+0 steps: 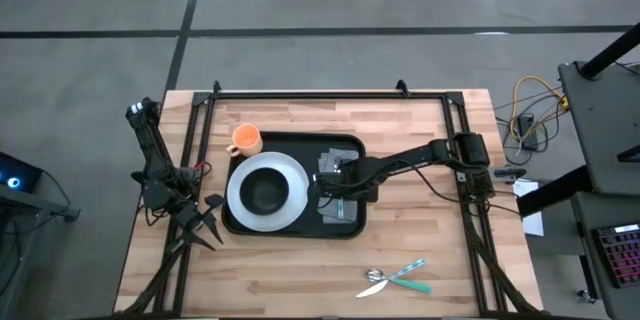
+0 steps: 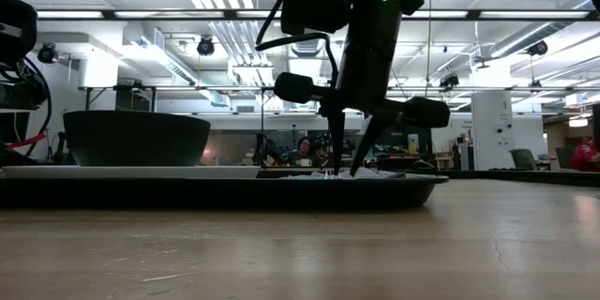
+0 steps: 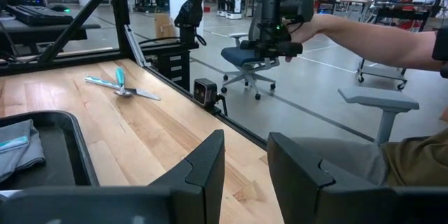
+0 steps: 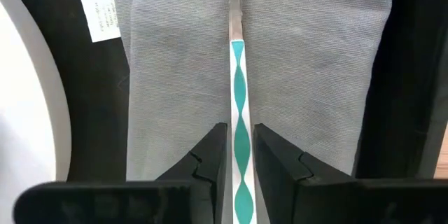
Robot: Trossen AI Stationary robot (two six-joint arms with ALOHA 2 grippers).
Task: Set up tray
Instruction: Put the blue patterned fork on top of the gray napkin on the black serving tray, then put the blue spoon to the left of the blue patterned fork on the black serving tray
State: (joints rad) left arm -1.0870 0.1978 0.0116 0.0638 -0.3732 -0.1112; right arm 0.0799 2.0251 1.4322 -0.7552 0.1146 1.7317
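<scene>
Your right end effector (image 4: 240, 155) stands over the tray (image 1: 345, 144) at the counter's centre, fingers narrowly parted astride a teal-handled utensil (image 4: 238, 105) laid centred on the grey napkin (image 4: 308, 56), seemingly releasing it. Left end effector (image 3: 245, 168), part-open, waits at nine o'clock.

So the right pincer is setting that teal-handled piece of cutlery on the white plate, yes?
Not on the plate. The right wrist view shows the cutlery lying on the grey napkin in the tray, beside the plate. The right pincer is over it, fingers either side of the handle.
</scene>
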